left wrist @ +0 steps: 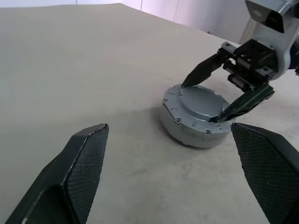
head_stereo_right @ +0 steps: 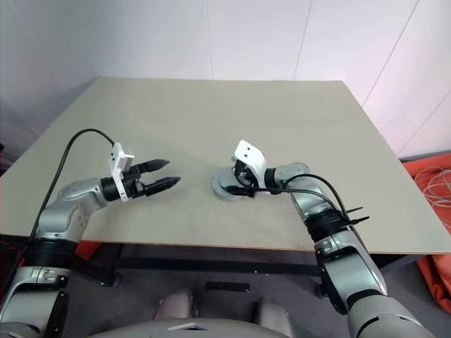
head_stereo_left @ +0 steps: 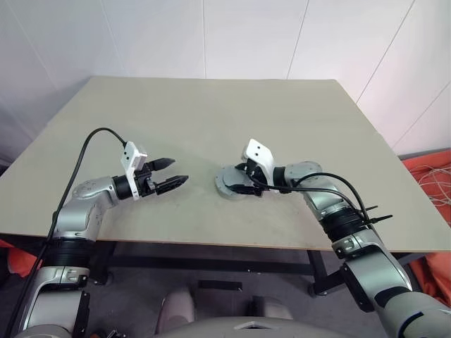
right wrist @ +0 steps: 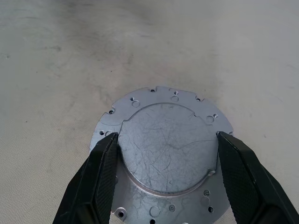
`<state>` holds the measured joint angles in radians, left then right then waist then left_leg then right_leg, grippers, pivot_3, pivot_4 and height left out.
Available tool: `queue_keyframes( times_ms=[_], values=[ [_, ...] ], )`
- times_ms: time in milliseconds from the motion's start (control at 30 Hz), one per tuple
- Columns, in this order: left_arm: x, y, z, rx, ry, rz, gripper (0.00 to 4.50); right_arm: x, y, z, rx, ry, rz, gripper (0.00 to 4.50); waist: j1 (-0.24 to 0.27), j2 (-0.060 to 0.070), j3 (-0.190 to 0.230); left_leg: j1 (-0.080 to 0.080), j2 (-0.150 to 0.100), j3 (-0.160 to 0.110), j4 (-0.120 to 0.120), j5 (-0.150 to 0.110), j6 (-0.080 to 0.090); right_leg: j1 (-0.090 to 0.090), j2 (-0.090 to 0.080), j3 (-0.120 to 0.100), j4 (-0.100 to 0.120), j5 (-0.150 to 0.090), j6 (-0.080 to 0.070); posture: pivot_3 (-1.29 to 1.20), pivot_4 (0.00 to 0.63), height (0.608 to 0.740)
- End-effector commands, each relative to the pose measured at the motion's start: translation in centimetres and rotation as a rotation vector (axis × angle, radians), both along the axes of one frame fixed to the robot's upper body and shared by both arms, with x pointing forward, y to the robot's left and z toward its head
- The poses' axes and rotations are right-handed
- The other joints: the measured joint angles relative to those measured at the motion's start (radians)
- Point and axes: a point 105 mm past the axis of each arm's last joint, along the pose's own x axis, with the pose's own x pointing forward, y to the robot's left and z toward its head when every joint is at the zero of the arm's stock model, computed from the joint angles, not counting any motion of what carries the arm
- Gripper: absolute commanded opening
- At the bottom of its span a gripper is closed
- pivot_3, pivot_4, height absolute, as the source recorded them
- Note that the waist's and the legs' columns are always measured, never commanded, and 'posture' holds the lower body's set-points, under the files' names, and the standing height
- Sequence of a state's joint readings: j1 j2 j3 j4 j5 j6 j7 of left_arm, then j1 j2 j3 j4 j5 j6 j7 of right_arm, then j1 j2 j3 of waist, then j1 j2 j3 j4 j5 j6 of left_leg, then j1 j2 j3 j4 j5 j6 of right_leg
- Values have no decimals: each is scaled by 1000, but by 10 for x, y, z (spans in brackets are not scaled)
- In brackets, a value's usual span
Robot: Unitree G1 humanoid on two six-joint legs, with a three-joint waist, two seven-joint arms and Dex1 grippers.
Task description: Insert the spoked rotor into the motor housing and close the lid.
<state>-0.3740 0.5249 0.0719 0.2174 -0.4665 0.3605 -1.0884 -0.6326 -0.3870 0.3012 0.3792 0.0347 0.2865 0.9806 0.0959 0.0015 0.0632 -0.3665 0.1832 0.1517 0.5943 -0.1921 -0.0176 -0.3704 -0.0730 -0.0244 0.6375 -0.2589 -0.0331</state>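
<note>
Right gripper (head_stereo_left: 243,182) reaches down onto the lid (right wrist: 166,156), its two fingers set against opposite sides of the raised centre disc, which the right wrist view shows up close along with the small holes round the flange. Seen from the left wrist view, the lid caps a round grey body resting on the counter (head_stereo_left: 211,120). Left gripper (head_stereo_left: 175,172) hovers spread wide and empty, well apart to its left.

We see bright, even, diffuse light with soft, faint shadows under the table (head_stereo_left: 211,127). The lid (right wrist: 168,154) shows mild sheen, and nothing is blurred; its scratches read sharply.
</note>
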Motion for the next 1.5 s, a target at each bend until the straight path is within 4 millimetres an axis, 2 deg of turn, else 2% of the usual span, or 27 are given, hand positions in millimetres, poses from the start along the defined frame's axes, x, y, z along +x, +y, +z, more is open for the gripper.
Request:
queue_keyframes(
  times_ms=[33,200,367,533,700,933,1133,1500],
  values=[
    [8,-18,11,2,-66,-58,3235,0,-7,-13,-44,39,-26,3195,1,0,0,0,0,0,0,0,0,0,0,0,0,0,0,0,0,740],
    [23,-42,7,3,-56,-81,1573,1,-7,-12,-43,40,-27,3195,0,0,0,0,0,0,0,0,0,0,0,0,0,0,0,0,0,740],
    [45,-59,-9,101,-65,-54,3,1,-7,-12,-41,40,-30,3195,0,0,0,0,0,0,0,1,-1,0,0,0,0,0,0,0,0,740],
    [48,-76,-16,91,-46,-82,0,1,-8,-11,-39,39,-34,3195,0,0,0,-1,0,0,0,1,-1,0,0,0,-2,0,0,0,0,740],
    [44,-90,-29,106,-9,-111,0,0,-9,-11,-37,39,-36,3195,1,0,0,-1,0,0,-1,1,-1,0,0,0,-2,0,0,0,0,740],
    [41,-95,-45,201,18,-122,0,-2,-9,-11,-41,42,-31,3195,1,0,0,0,0,0,-2,0,0,1,0,0,-3,0,0,0,0,740],
    [43,-99,-50,228,38,-115,0,-6,-6,-12,-34,64,-9,3195,3,0,0,2,0,0,-2,0,0,3,0,-1,-4,0,0,0,0,740],
    [43,-101,-51,237,65,-119,0,-7,-3,20,51,73,12,3195,8,0,0,-1,-2,0,-13,1,1,3,0,-3,-16,1,0,0,0,740]
  ],
)
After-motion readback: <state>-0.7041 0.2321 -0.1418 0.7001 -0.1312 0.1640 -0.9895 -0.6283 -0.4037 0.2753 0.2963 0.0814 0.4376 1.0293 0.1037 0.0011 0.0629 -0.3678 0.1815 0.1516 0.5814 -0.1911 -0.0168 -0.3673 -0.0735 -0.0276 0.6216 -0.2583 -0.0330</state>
